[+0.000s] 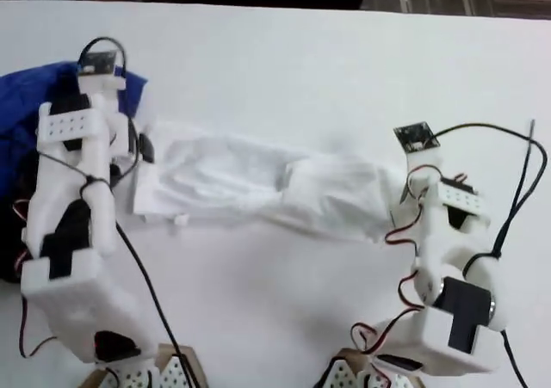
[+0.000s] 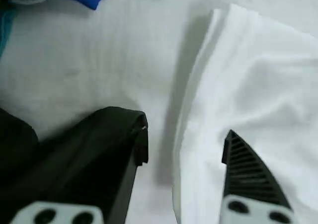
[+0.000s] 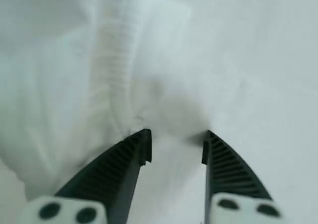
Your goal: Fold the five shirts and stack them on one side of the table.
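As laid out from near edge to far: right gripper (image 3: 174,145), jaws parted, tips down at the crumpled end of the white shirt (image 1: 224,177), beside a ribbed fold; left gripper (image 2: 184,144), jaws parted, straddling the same shirt's opposite, folded edge, one finger (image 2: 246,167) above white cloth, the other above bare table (image 1: 284,70); white shirt lying rumpled in a long band across mid-table, between both grippers; blue shirt (image 1: 21,121) bunched at the table's left side, partly beneath the left arm, near the white one but not touching it.
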Controlling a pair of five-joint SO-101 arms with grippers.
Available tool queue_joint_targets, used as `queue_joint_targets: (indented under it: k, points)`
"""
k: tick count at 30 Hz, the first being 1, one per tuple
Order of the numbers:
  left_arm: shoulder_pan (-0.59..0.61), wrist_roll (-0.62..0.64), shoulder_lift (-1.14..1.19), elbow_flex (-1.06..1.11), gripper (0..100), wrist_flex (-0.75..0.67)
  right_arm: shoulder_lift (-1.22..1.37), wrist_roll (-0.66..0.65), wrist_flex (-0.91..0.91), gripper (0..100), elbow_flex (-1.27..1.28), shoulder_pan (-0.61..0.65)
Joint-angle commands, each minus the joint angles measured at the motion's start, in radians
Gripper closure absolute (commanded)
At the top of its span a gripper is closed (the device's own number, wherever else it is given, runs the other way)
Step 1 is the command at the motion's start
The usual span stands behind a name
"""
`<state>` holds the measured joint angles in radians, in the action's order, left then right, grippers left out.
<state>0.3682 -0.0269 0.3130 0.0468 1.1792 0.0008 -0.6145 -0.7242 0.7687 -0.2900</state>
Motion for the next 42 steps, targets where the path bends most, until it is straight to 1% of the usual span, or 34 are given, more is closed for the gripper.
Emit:
queue_joint_targets:
  k: [1, 11, 14, 18, 22, 25, 31, 37, 39, 42]
  points:
    - [0.005, 0.032, 0.064, -0.084, 72, -0.006, -0.035, 0.0, 0.062, 83.0, 0.012, -0.021]
    - [-0.032, 0.025, 0.241, -0.288, 72, 0.166, -0.03, 0.0, 0.064, 83.2, 0.014, -0.021]
    - [-0.043, 0.018, 0.298, -0.346, 72, 0.19, -0.03, 0.0, 0.064, 83.2, 0.014, -0.021]
    - [-0.075, -0.049, 0.385, -0.418, 75, 0.227, -0.03, 0.0, 0.064, 83.2, 0.014, -0.019]
    - [-0.135, -0.095, 0.459, -0.53, 76, 0.336, -0.03, 0.0, 0.065, 83.2, 0.014, -0.019]
    - [-0.155, -0.129, 0.517, -0.618, 76, 0.413, -0.03, 0.0, 0.065, 83.2, 0.014, -0.019]
    - [-0.124, -0.13, 0.649, -0.786, 76, 0.493, -0.03, 0.0, 0.065, 83.2, 0.014, -0.019]
    - [-0.034, -0.132, 0.72, -1.0, 76, 0.595, -0.03, 0.0, 0.065, 83.2, 0.014, -0.019]
    - [-0.026, -0.135, 0.723, -1.023, 76, 0.603, -0.03, 0.0, 0.065, 83.2, 0.014, -0.019]
    - [-0.035, -0.199, 0.73, -1.018, 76, 0.601, -0.03, 0.0, 0.065, 83.2, 0.014, -0.019]
